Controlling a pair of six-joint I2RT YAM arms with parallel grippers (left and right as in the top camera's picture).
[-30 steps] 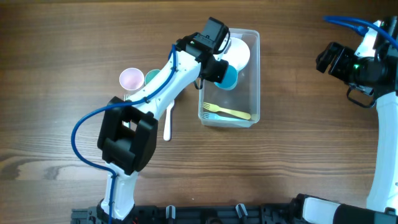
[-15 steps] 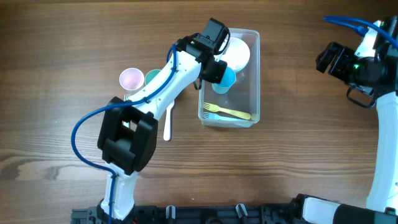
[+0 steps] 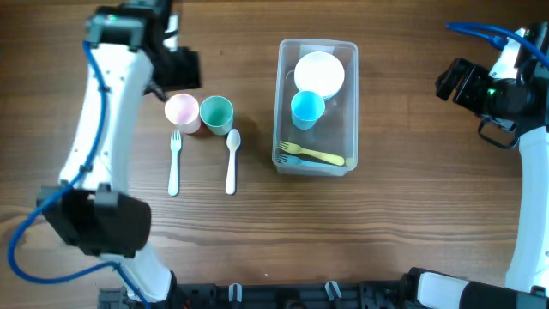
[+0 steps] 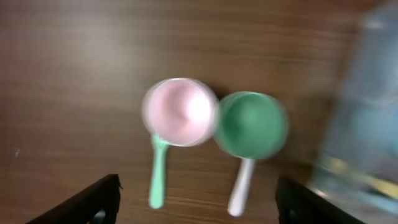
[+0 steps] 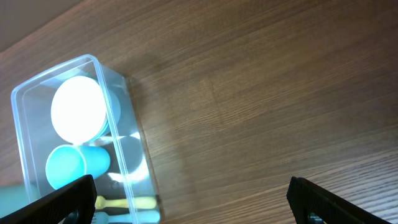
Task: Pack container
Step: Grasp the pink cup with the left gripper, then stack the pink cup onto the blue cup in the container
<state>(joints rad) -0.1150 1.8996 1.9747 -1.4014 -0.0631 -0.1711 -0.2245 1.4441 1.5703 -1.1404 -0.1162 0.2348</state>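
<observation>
Container [image 3: 314, 169] holds bowl [image 3: 319, 73], blue cup [image 3: 307, 107], yellow fork [image 3: 313, 154]; pink cup [image 3: 181, 110], green cup [image 3: 216, 112], pale fork [image 3: 174, 163], spoon [image 3: 231, 159] lie unpacked at left. Left fingers [image 4: 93, 202] and right fingers [image 5: 56, 202] spread, empty.

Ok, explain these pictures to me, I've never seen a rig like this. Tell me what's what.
These are two robot arms at a wooden table. The top-down picture comes from a camera fixed above; the other two come from cameras on the wrists, so the dark shapes at their bottom corners are each gripper's own fingers. The left gripper hangs open near a pink cup and a green cup, with a fork and a spoon lying next to them. The right gripper is open too, off to the side. Neither holds anything. The clear container holds a white bowl, a blue cup and a yellow utensil.
</observation>
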